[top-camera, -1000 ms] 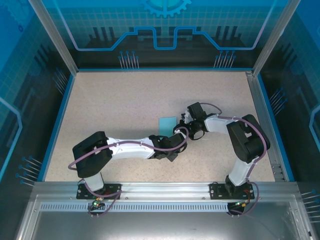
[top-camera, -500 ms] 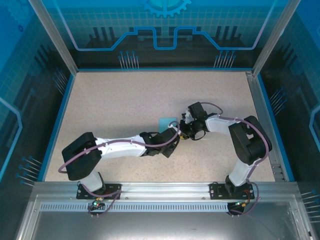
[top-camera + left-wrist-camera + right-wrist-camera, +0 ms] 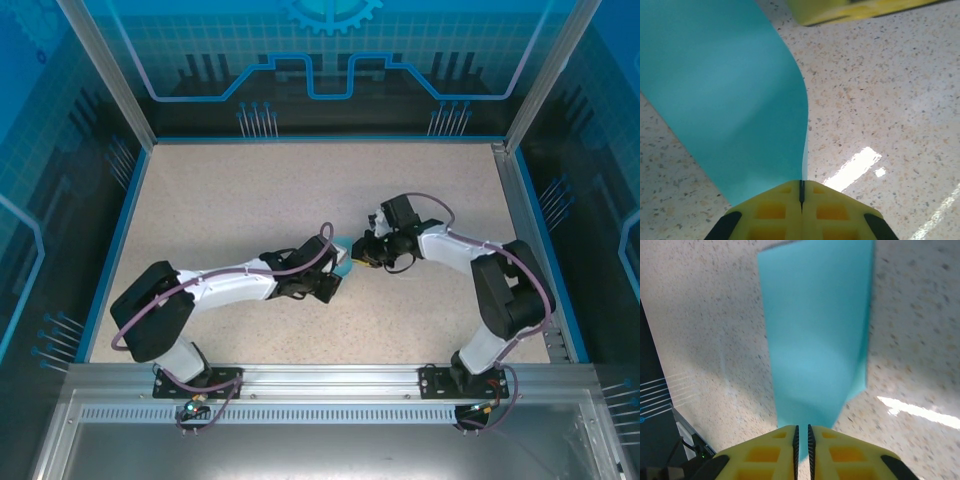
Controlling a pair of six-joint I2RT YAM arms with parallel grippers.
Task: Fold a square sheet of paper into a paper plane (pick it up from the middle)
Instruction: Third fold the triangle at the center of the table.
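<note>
Paper (image 3: 725, 85) pinched in closed left fingers (image 3: 772, 212), not yet in near-closed right fingers (image 3: 767, 450).

Nose to nose on the speckled table (image 3: 230, 200)
The left gripper (image 3: 333, 272) and the right gripper (image 3: 363, 256) faced each other near the middle, with a small sliver of the square sheet of paper (image 3: 343, 262) showing between them, mostly hidden.

Bright, even light falls from overhead, leaving only faint, soft shadows beneath the arms on the speckled table (image 3: 220, 200). Seen from the wrists, white glare streaks gleam on its surface. The right wrist view is smeared, and the turquoise paper (image 3: 815, 340) looks hazy.
</note>
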